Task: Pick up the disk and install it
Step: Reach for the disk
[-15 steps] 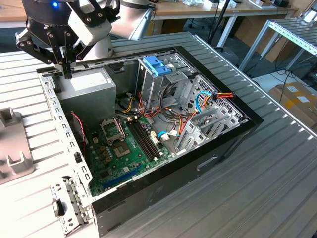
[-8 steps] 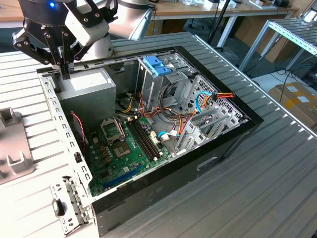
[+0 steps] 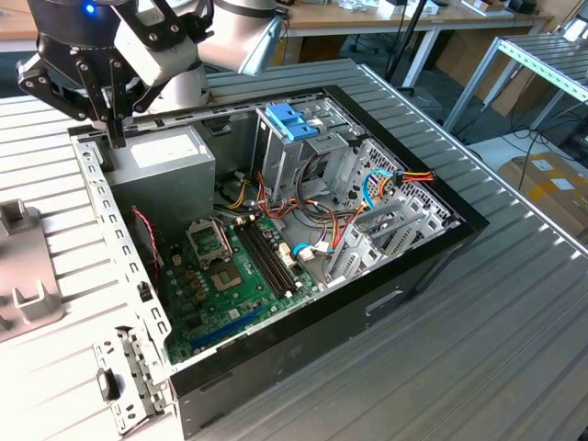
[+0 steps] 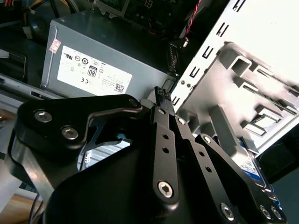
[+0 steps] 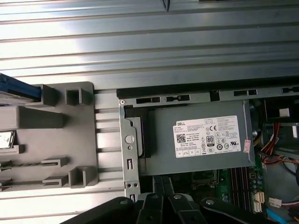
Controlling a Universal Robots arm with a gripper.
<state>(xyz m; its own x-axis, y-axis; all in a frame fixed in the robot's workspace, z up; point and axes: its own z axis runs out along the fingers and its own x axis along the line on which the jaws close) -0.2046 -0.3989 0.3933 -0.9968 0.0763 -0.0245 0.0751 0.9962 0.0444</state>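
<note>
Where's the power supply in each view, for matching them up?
Exterior view: power supply in the case corner at the exterior view's left, by the pincer.
Second wrist view: power supply beyond the pincer, label showing.
First wrist view: power supply inside the case wall, label showing.
Shared landmark: grey fixture beside the case.

One grey power-supply box (image 3: 170,158) sat in one open computer case (image 3: 413,285). Beside the box lay one green motherboard (image 3: 230,285), and near it one pale blue bracket (image 3: 292,119). By the box's corner hung one gripper (image 3: 117,138). Outside the case, beside the box, one grey holder (image 5: 70,140) carried one disk (image 5: 16,91).
</note>
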